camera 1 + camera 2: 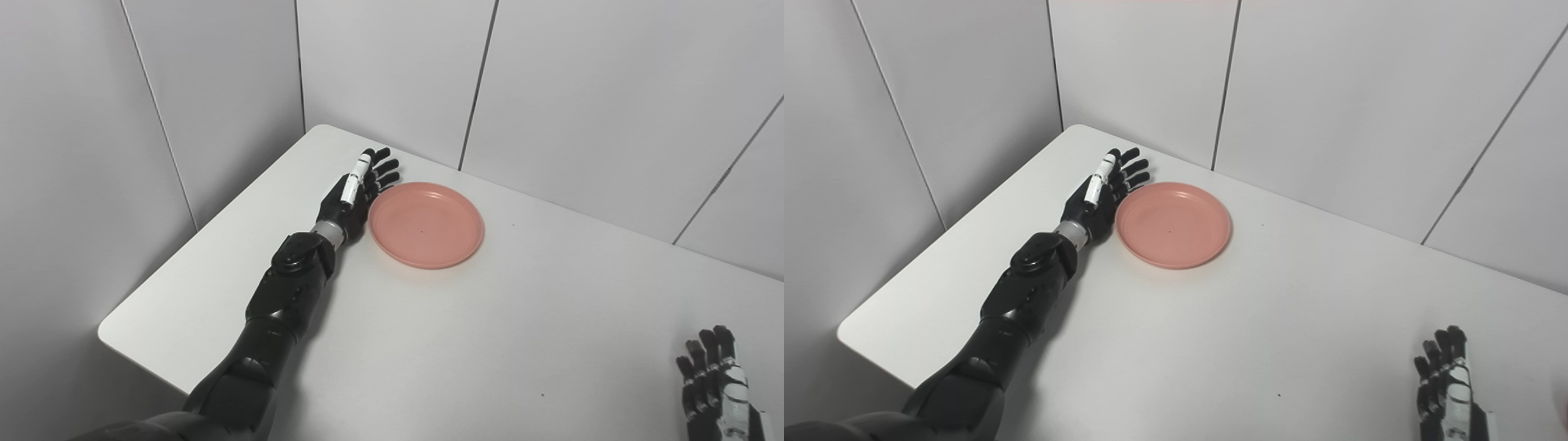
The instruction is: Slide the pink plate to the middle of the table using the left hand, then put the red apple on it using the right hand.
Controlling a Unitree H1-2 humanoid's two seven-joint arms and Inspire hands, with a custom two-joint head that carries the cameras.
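Left hand [355, 193] extended flat along the left rim of the pink plate [426, 224], fingers [383, 166] straight and spread, gripping nothing; palm edge touching or just beside the rim, contact not resolvable; the posture suits a sideways push rather than a grasp. Pink plate resting flat and empty on the white tabletop [465, 343], toward the far left portion of it, near the rear corner; judged from this placement, the slide toward the middle is at its start or barely begun, with most of the travel left. Right hand [1448, 383] at the near right edge of the tabletop, well apart from the plate, fingers apart and upright, holding nothing; waiting. Red apple not identifiable in either view; only a faint reddish blur at the lower right border of the right eye view, too little to name; the placing step is therefore wholly outstanding.
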